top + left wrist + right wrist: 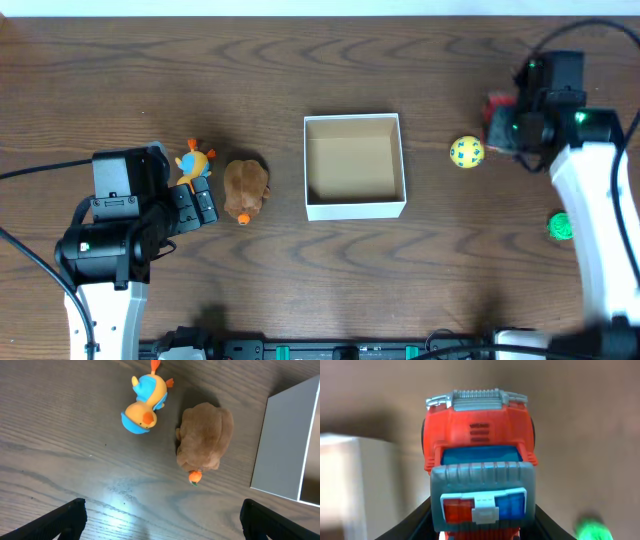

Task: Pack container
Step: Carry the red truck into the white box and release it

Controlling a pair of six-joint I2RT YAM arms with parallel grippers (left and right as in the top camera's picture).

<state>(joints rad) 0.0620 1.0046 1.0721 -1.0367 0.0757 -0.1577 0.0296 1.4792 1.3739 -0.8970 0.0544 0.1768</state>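
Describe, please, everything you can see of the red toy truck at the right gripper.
The toy fire truck looks like moulded plastic: red body, grey front grille, blue windscreen, a grey roof block carrying red and blue lights, and black wheels at its sides. It lies lengthwise between the fingers of the right gripper, which appears shut on it, to the right of the container. Overhead, only a red sliver shows.

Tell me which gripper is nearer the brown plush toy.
Left. The left gripper sits just beside the brown plush toy; the right gripper, holding a red truck, is far off beyond the box.
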